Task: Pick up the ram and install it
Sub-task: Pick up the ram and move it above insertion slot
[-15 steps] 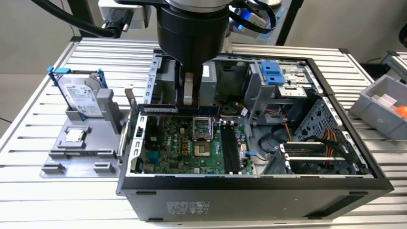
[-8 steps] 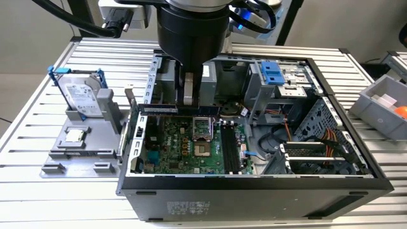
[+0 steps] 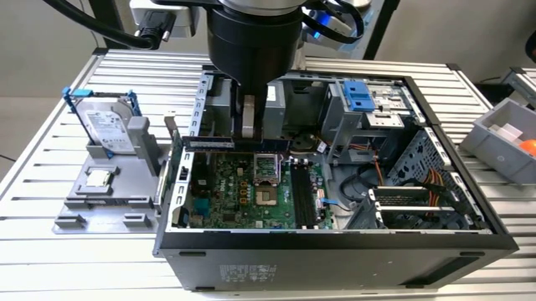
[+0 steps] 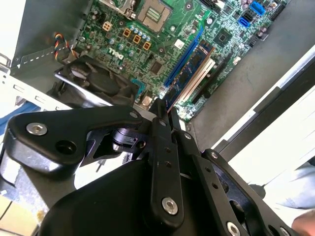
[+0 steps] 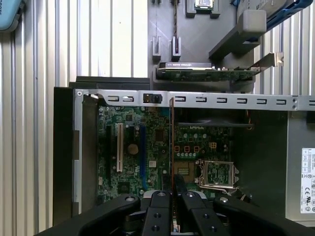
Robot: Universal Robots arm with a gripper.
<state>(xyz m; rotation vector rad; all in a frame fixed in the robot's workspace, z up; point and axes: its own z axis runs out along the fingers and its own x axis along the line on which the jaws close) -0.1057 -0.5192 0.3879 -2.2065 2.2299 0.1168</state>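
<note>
Upper centre of the exterior view, the gripper is clamped on the ram. Both hang over the motherboard.

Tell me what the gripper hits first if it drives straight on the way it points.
Likely the motherboard: the gripper, shut on the ram, points down into the open computer case, with the ram's far edge leading. The gap is unclear.
</note>
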